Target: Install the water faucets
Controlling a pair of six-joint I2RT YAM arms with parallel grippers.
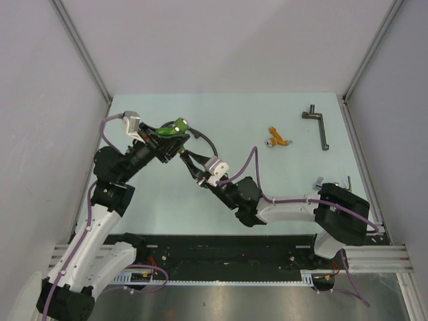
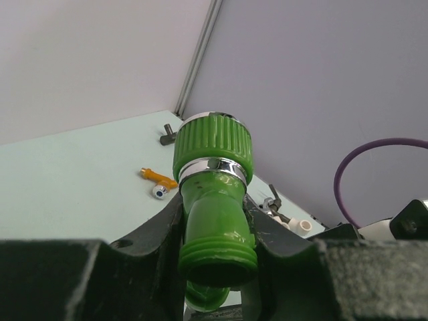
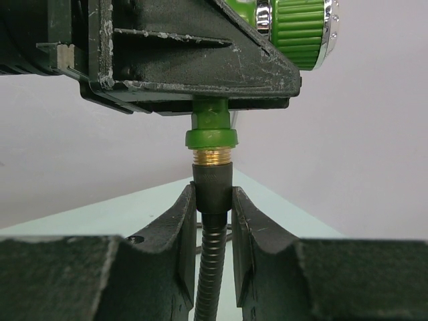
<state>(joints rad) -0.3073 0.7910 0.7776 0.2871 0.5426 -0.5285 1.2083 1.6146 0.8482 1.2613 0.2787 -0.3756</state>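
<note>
My left gripper [image 1: 168, 136] is shut on the green water faucet [image 1: 177, 125], held above the table at the back left. In the left wrist view the green faucet [image 2: 215, 214] is wedged between both fingers, its ribbed cap up. The right gripper [image 1: 189, 158] is shut on the end collar of the black hose [image 3: 212, 189]. A brass thread [image 3: 212, 158] on that collar meets the faucet's green stem [image 3: 212, 130] from below. The orange water faucet [image 1: 277, 140] lies loose on the table to the right, apart from both grippers, and the orange faucet [image 2: 158, 181] also shows in the left wrist view.
The black hose [image 1: 208, 143] loops on the table behind the two grippers. A grey metal crank-shaped part [image 1: 318, 124] lies at the back right. Small white and metal fittings [image 2: 294, 222] sit near the right side. Grey walls close the table on three sides.
</note>
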